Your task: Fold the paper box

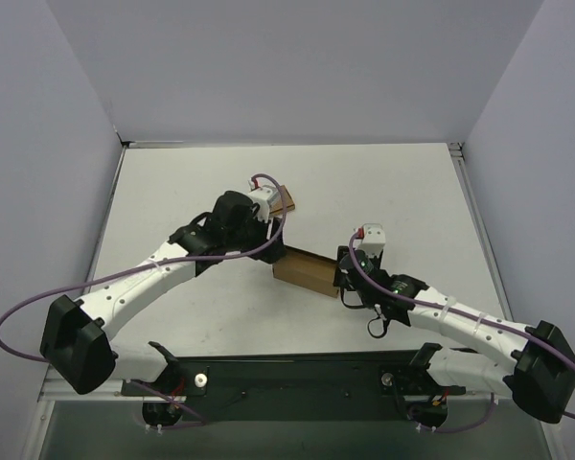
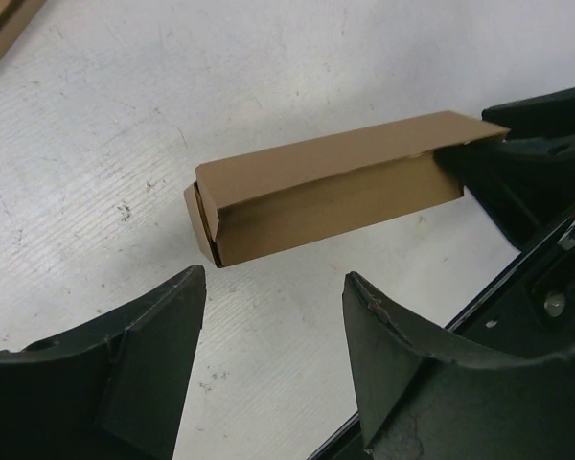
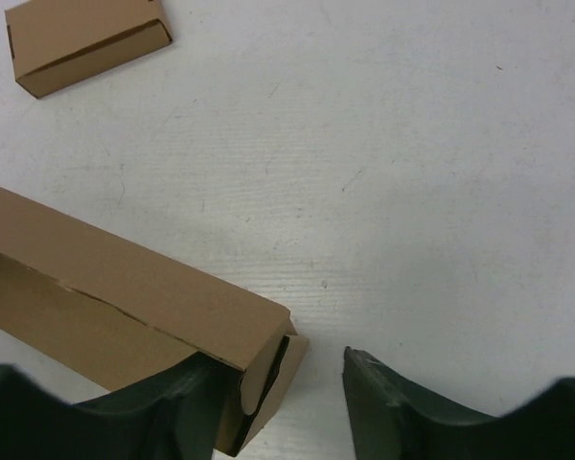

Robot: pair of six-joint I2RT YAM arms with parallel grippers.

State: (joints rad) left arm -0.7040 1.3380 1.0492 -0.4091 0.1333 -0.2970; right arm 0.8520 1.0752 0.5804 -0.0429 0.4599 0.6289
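Lit brightly, evenly from overhead. Threw soft, pale shadows under the paper box (image 2: 326, 192) on the bench (image 2: 268, 86). Blurred slightly along wrist views' lower edges.

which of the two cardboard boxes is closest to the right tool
The long paper box: its flapped end sits right at the right tool, against one finger. The smaller flat box lies well beyond it, touching nothing.

My desk (image 1: 383, 192) has a white, matt top; seen close up, it carries fine scratches and a few dark specks. Plain pale lavender-grey panels enclose it on three sides: back wall (image 1: 297, 67), left wall (image 1: 38, 172), right wall (image 1: 546, 144). A thin metal rail (image 1: 287, 144) runs along the desk's far edge. Light is even and diffuse; shadows are soft.
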